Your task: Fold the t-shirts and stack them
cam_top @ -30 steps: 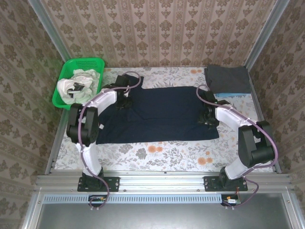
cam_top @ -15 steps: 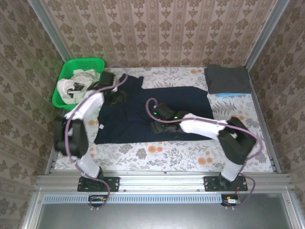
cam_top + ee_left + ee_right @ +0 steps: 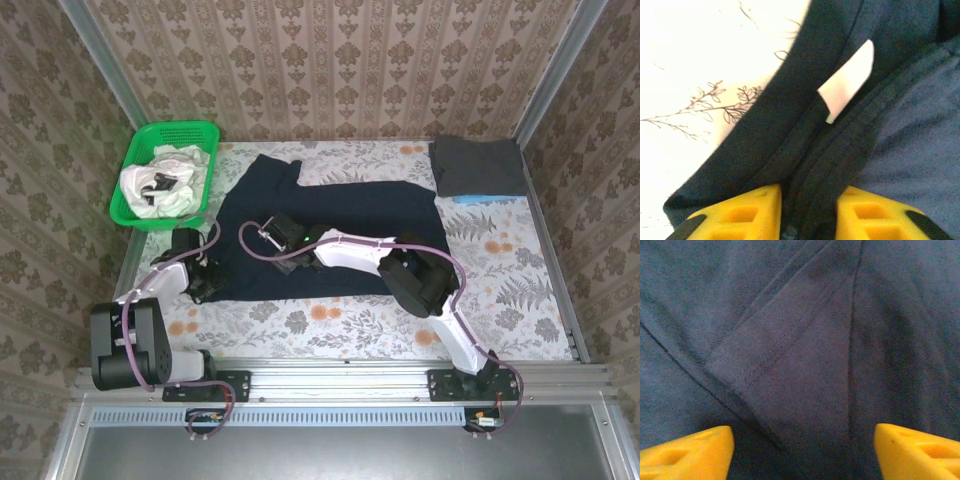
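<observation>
A large navy t-shirt (image 3: 340,215) lies spread across the middle of the table. My left gripper (image 3: 203,282) sits at the shirt's near-left corner. In the left wrist view it (image 3: 809,215) is closing on a bunched fold of the navy hem, just below a white label (image 3: 847,80). My right gripper (image 3: 268,240) reaches across to the shirt's left half. In the right wrist view it (image 3: 802,450) stands open over a folded-over flap of navy cloth (image 3: 790,365), holding nothing. A folded dark grey t-shirt (image 3: 478,165) lies at the back right on a light blue one (image 3: 492,199).
A green lattice basket (image 3: 137,165) at the back left holds crumpled white t-shirts with black marks (image 3: 160,182). Metal frame rails (image 3: 120,260) border the floral tablecloth (image 3: 500,290). The right arm (image 3: 400,265) lies low across the shirt.
The right arm swept from the shirt's right edge across to its left half. The left arm drew back from the collar area to the near-left corner and is closing on the hem.
</observation>
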